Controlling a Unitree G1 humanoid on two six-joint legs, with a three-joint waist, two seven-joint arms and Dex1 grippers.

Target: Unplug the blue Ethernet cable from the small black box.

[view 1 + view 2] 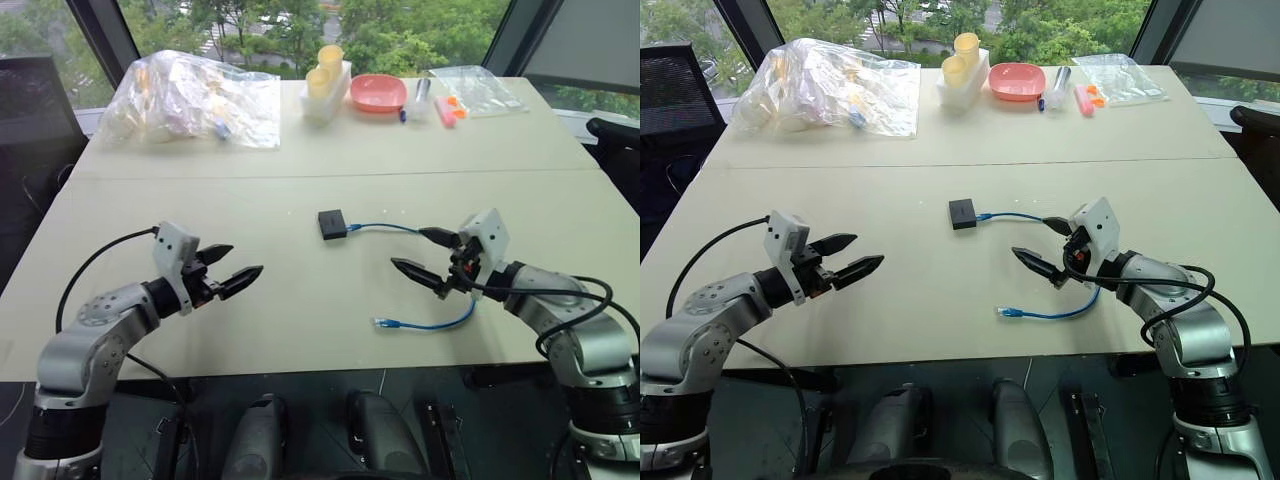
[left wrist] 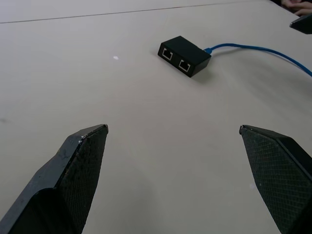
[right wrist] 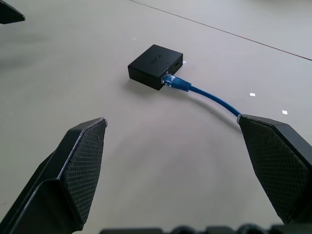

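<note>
The small black box [image 1: 332, 223] lies flat at the middle of the beige table. The blue Ethernet cable [image 1: 385, 227] is plugged into its right edge, and the plug [image 3: 171, 82] sits in the port. From there the cord runs right, passes behind my right gripper [image 1: 428, 255], then curls back to a loose end [image 1: 384, 323] near the front edge. My right gripper is open, hovering right of the box and apart from it. At the front left my left gripper [image 1: 233, 268] hangs open and empty, well away from the box [image 2: 184, 56].
Along the table's far side lie a clear plastic bag of items [image 1: 195, 100], a white holder with yellow cups [image 1: 326, 82], a pink bowl [image 1: 378, 92], markers and a second clear bag [image 1: 478, 92]. A seam [image 1: 330, 177] crosses the table.
</note>
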